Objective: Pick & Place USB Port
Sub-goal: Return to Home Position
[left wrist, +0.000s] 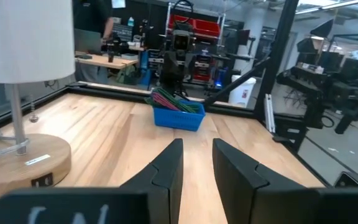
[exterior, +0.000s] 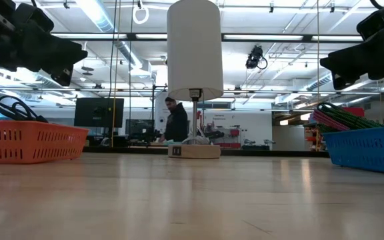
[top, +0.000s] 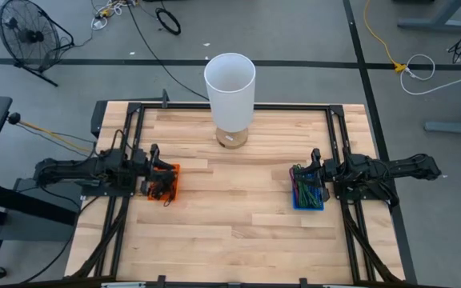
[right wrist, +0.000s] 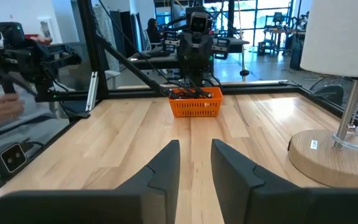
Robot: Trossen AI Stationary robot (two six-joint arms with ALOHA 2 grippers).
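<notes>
Seen from above, the pale wood-plank table point(top: 230, 232) has no loose cable on it. The black charger cables point(exterior: 9, 107) lie heaped in the orange mesh plastic bin point(exterior: 25, 145) at 9 o'clock from the table's centre. The pink and green charger cables point(exterior: 342, 119) lie bundled in the blue mesh plastic bin point(exterior: 369, 148) at 3 o'clock, their long axis running roughly 12 to 6 along that bin. The left gripper point(left wrist: 197, 144) hangs just above the orange bin and the right gripper point(right wrist: 194, 144) just above the blue one, so each arm is nearest its own bin and they face each other across the bare middle. Both pairs of fingers stand narrowly apart with nothing between them. Going home looks like a plain retreat, left toward 9 o'clock and right toward 3. The white-shaded lamp on a round wooden base point(top: 230, 80) stands at 12 o'clock, well clear of both. The small labels on the lamp's base are too small to read.
</notes>
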